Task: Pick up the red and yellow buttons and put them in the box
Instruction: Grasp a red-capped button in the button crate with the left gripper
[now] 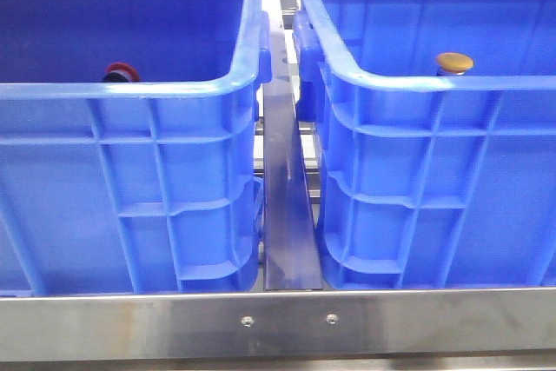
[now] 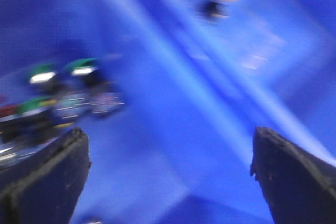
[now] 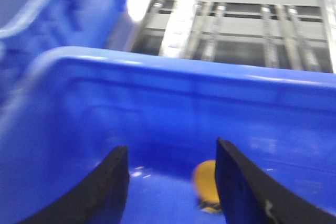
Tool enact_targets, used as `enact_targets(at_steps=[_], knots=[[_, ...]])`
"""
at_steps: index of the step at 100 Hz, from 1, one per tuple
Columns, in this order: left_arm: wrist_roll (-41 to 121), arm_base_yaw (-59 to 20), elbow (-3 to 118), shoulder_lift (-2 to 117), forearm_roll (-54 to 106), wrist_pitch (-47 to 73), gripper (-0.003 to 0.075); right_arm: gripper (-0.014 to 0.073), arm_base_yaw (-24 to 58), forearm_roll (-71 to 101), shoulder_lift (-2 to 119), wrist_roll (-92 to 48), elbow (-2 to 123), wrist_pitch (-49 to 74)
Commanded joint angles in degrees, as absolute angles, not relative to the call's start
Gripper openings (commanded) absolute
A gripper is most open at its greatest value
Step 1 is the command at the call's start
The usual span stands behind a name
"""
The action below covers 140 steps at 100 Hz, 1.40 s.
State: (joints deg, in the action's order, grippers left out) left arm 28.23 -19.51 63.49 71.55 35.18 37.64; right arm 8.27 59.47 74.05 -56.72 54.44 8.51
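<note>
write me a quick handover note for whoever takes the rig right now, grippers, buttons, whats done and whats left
Left gripper: open, empty, over the left crate; its view is blurred.
Right gripper: open, empty, over the right crate, the yellow button well below its fingertips.
Yellow button: already in the right crate.
Red button: in the left crate, near a cluster of green-capped parts.
Done: nothing is held; which crate is the target is unclear.
Left: likely get both buttons into one crate.
</note>
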Motion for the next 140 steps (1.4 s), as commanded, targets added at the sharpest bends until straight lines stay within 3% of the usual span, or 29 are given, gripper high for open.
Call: enact_targets(at_steps=[1, 44, 98, 109, 120, 127, 132, 140], knots=[[27.20, -16.72, 65.05, 71.78, 35.49, 33.62, 0.0587, 0.0405, 8.02, 59.43, 68.58, -57.51, 54.48, 11.84], [27.14, -9.21, 65.05, 86.17, 34.18, 24.17, 0.0587, 0.0405, 8.02, 59.43, 65.65, -57.51, 54.12, 18.10], [27.14, -9.20, 65.05, 96.59, 35.13, 19.11, 0.0576, 0.0404, 8.02, 59.43, 65.65, -57.51, 54.12, 16.71], [27.14, -9.20, 65.05, 96.75, 35.13, 19.11, 0.0455, 0.0404, 8.02, 59.43, 65.72, -57.51, 54.12, 16.71], [27.14, -9.20, 65.05, 96.75, 35.13, 19.11, 0.0240, 0.0404, 8.02, 59.43, 65.72, -57.51, 54.12, 16.71], [27.14, -9.20, 65.05, 96.75, 35.13, 19.11, 0.0150, 0.0404, 8.02, 59.43, 65.72, -57.51, 54.12, 16.71], [27.25, -9.32, 65.05, 96.64, 35.13, 19.11, 0.0105, 0.0404, 8.02, 59.43, 65.72, -57.51, 54.12, 16.77], [27.71, -9.32, 65.05, 96.09, 35.13, 18.97, 0.0097, 0.0404, 8.02, 59.49, 65.72, -57.51, 54.12, 16.77]])
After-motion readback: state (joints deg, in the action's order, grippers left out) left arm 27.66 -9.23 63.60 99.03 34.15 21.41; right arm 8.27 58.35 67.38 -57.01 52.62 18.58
